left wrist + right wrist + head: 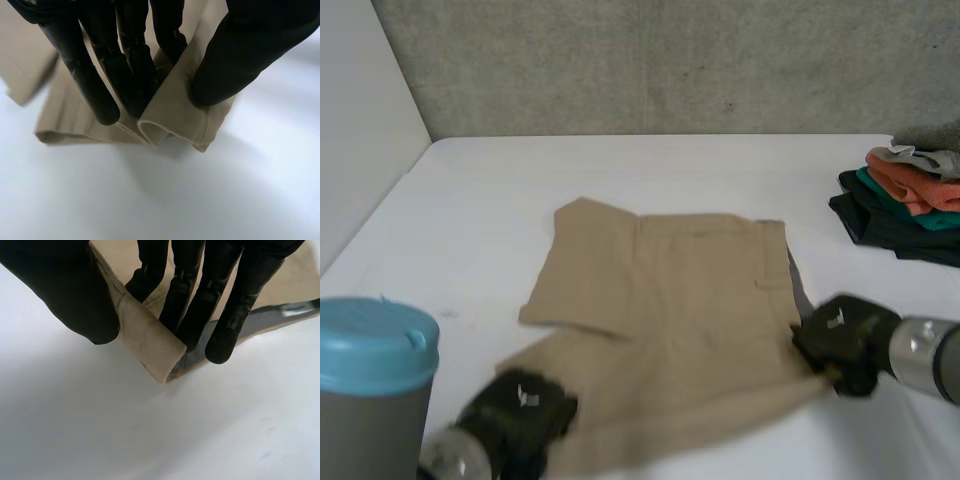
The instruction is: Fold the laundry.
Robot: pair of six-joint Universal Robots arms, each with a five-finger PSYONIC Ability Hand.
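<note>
Tan shorts point(670, 320) lie spread in the middle of the white table point(620, 170), one leg folded over at the far left. My left hand point(520, 410) grips the near left corner of the shorts point(170, 115), the cloth pinched between thumb and fingers point(100, 95). At the near right corner my right hand point(840, 340) pinches the waistband edge point(150, 340) between thumb and fingers point(220, 335). Both corners are lifted slightly off the table.
A stack of folded clothes point(905, 200), orange, green, dark and grey, sits at the table's far right edge. A blue-capped arm joint point(375, 380) stands at the near left. A grey wall runs behind the table.
</note>
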